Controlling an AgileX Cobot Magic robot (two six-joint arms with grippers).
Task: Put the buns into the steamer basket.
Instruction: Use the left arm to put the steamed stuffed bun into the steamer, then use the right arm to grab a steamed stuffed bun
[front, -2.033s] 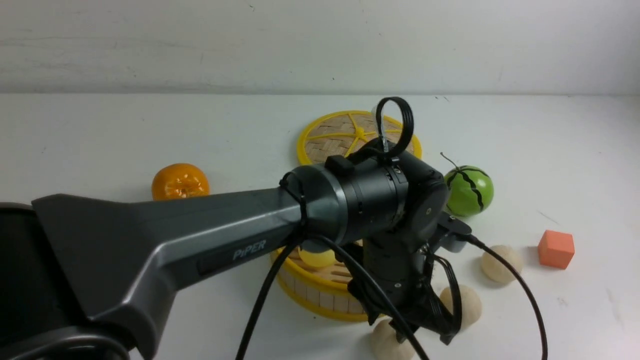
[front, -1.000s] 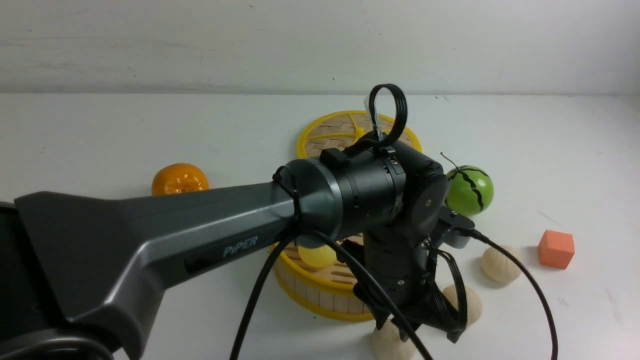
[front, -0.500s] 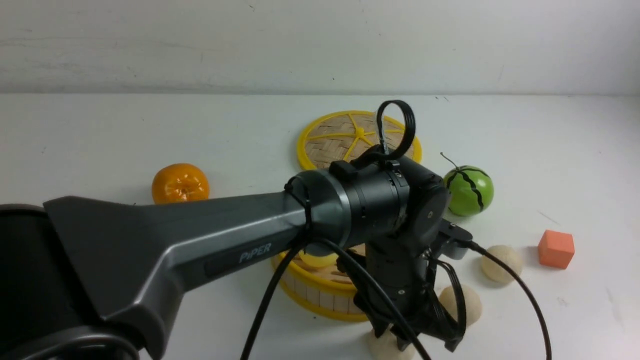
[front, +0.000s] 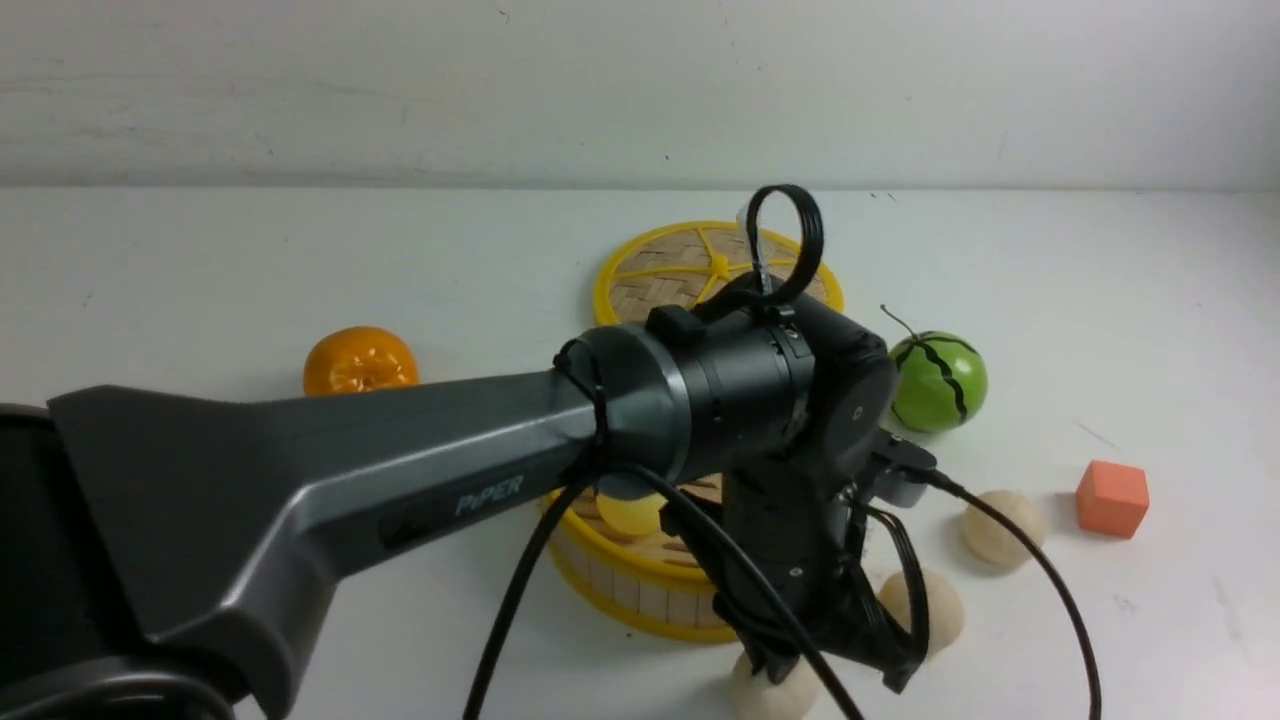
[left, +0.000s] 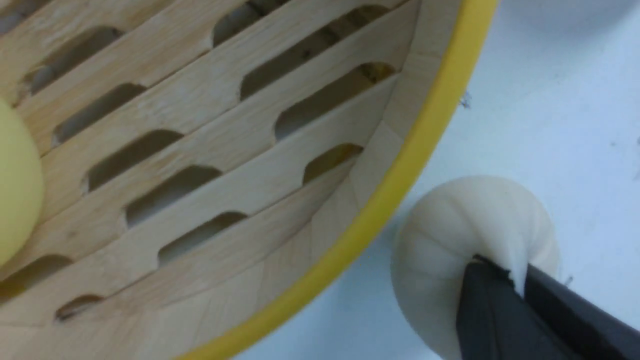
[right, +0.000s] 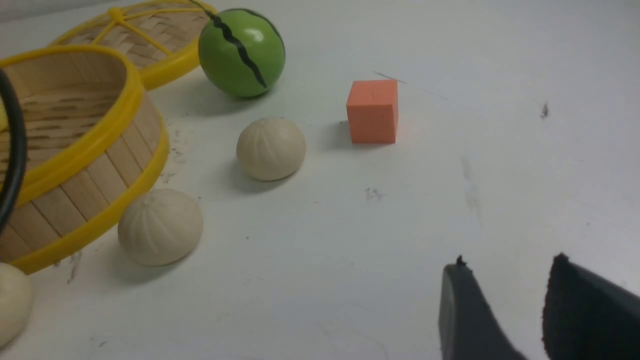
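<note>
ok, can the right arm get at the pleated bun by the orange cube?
Probably yes: the right tool is open and empty, and only bare table lies between it and that bun; the cube sits beside it.

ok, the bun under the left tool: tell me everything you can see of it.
The pleated bun is cream-white, round and domed, with fine pleats running up to its top. It looks matte and soft, like foam or rubber. It lies outside the steamer basket, close beside the yellow rim, on the white table. It does not touch the rim, and is not lifted yet. The left tool is shut on its top, pinching a small ridge of it between the dark fingers.
</note>
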